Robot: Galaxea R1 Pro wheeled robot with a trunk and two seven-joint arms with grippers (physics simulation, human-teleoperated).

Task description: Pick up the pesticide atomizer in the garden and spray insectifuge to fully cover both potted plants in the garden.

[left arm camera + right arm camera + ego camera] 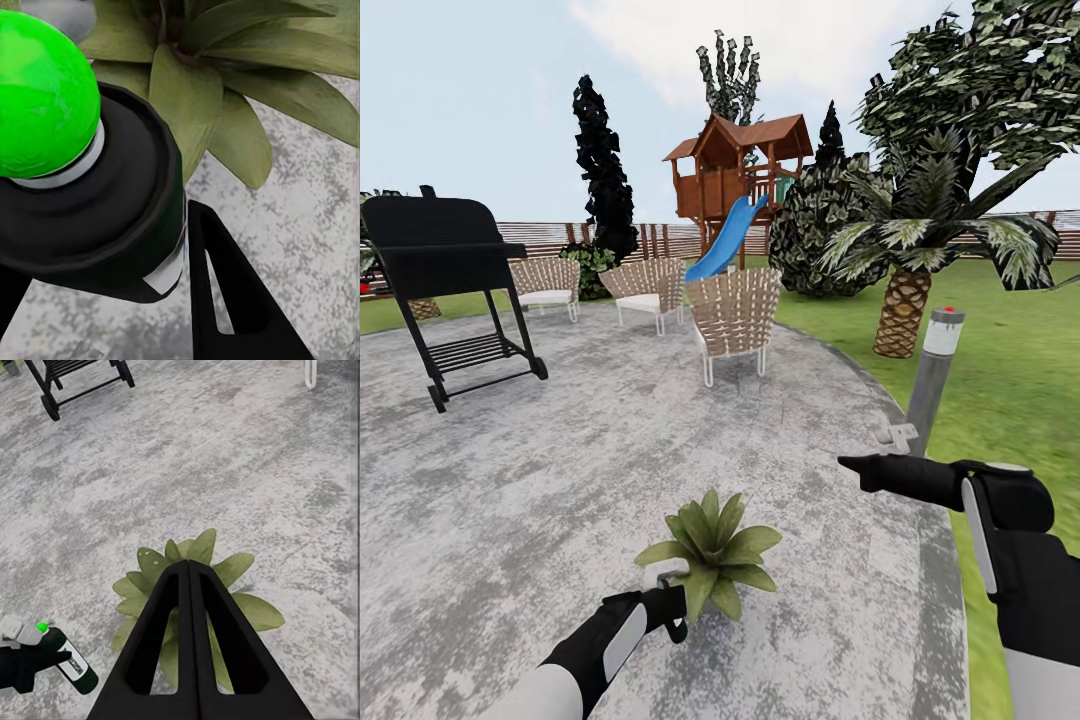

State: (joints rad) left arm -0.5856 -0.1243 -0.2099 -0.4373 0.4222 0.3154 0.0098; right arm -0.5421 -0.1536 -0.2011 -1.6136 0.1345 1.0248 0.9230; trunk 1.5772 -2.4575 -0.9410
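My left end effector (pixel 660 605) is clamped around the pesticide atomizer (pixel 73 664), holding it just beside the potted plant (pixel 712 555) on the stone patio (pixel 560 480), its head touching or nearly touching the near leaves; my right end effector (pixel 187 577) hangs above that same plant, its fingers (pixel 161 637) pressed together, holding nothing; a grey post (pixel 932 375) stands at the patio edge.

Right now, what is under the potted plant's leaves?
Mottled grey stone patio surrounds the potted plant. Its leaves hide the base, so whatever sits beneath, pot included, cannot be seen.
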